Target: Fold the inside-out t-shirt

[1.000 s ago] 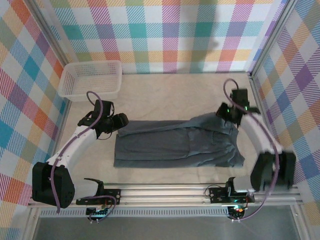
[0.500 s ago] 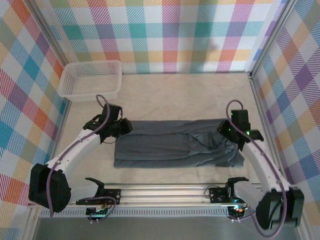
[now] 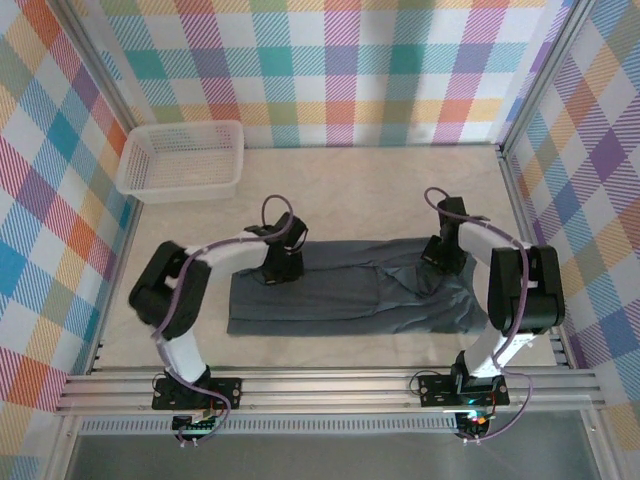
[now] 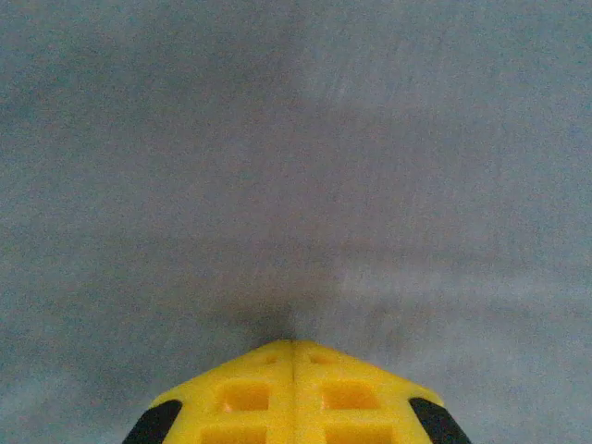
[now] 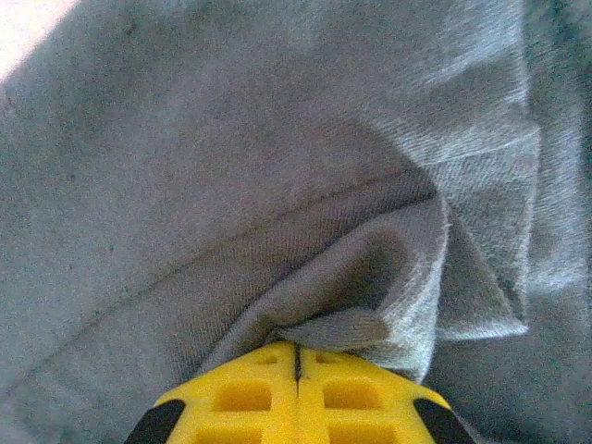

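The dark slate-grey t-shirt point(image 3: 345, 292) lies spread flat across the middle of the table, its long side running left to right. My left gripper point(image 3: 277, 272) is down on its upper left part. In the left wrist view its yellow fingers point(image 4: 250, 393) are closed tip to tip against the t-shirt point(image 4: 296, 157), with a faint crease running up from the tips. My right gripper point(image 3: 437, 265) is on the shirt's upper right part. There its tips point(image 5: 297, 347) are shut with a raised fold of the t-shirt point(image 5: 351, 326) coming out between them.
A white mesh basket point(image 3: 185, 127) stands at the back left corner. Checked walls close in the table on three sides, and a metal rail point(image 3: 330, 385) runs along the near edge. Bare tabletop point(image 3: 350, 190) lies behind the shirt.
Both grippers have moved down from the shirt's outer upper corners onto the cloth. The shirt's lifted top edge has come down.
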`<state>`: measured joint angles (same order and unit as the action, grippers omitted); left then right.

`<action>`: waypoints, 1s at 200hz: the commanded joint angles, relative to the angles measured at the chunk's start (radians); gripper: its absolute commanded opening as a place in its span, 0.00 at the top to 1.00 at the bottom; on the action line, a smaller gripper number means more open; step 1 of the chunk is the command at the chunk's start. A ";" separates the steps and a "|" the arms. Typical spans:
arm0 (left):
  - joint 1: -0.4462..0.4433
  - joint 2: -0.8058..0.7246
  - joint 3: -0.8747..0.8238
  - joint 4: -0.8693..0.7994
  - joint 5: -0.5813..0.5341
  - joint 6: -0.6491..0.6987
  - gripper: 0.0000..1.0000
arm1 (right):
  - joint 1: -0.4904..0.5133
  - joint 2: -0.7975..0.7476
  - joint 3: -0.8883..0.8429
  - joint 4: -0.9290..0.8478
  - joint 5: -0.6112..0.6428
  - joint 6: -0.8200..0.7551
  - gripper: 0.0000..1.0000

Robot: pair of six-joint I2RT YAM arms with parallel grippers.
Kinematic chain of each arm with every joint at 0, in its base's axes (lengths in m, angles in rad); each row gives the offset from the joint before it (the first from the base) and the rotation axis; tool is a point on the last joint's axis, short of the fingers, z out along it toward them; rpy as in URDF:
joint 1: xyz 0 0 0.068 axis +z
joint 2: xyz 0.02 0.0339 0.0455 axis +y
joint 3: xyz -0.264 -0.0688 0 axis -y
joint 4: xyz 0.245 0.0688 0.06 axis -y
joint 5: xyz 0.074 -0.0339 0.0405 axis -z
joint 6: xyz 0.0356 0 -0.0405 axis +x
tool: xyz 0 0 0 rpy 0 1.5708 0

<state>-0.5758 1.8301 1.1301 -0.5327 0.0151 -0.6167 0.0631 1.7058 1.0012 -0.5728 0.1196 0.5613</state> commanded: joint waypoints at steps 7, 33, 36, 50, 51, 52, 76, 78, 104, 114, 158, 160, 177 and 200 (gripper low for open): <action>0.037 0.203 0.154 0.051 -0.038 -0.011 1.00 | -0.023 0.099 0.063 -0.066 -0.014 0.010 1.00; 0.070 0.450 0.474 0.010 0.023 0.015 1.00 | -0.088 0.082 0.042 -0.023 -0.123 0.049 1.00; 0.073 0.478 0.523 0.003 0.029 0.019 1.00 | -0.099 0.078 0.036 -0.014 -0.148 0.057 1.00; 0.076 0.609 0.778 -0.050 0.046 0.036 1.00 | -0.129 0.053 -0.007 0.035 -0.248 0.088 1.00; 0.076 0.619 0.797 -0.052 0.048 0.038 1.00 | -0.129 0.050 -0.011 0.039 -0.254 0.090 1.00; 0.076 0.628 0.818 -0.058 0.050 0.039 1.00 | -0.129 0.048 -0.014 0.044 -0.258 0.093 1.00; 0.078 0.860 1.352 -0.190 0.088 0.061 1.00 | -0.087 -0.017 -0.145 0.146 -0.437 0.177 1.00; 0.079 0.875 1.388 -0.198 0.092 0.061 1.00 | -0.075 -0.022 -0.160 0.155 -0.448 0.187 1.00; 0.088 0.920 1.528 -0.137 0.140 0.030 1.00 | 0.198 -0.091 -0.319 0.270 -0.519 0.327 0.96; 0.092 0.894 1.519 -0.117 0.151 0.026 1.00 | 0.336 -0.092 -0.337 0.326 -0.532 0.379 0.94; 0.100 0.554 1.143 -0.003 0.160 0.108 0.76 | 0.631 -0.095 -0.145 0.310 -0.484 0.387 0.85; 0.101 0.530 1.108 0.012 0.159 0.111 0.75 | 0.634 -0.110 -0.138 0.301 -0.477 0.379 0.84; 0.125 0.290 0.799 0.129 0.160 0.106 0.66 | 0.637 -0.280 -0.134 0.214 -0.385 0.321 0.71; 0.161 -0.011 0.450 0.194 0.159 0.082 0.61 | 0.609 -0.566 -0.270 0.134 -0.124 0.262 0.39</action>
<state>-0.4664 2.1311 1.8301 -0.4690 0.1650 -0.5343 0.7017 1.4136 0.8204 -0.3115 -0.2630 0.8948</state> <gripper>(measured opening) 0.378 0.483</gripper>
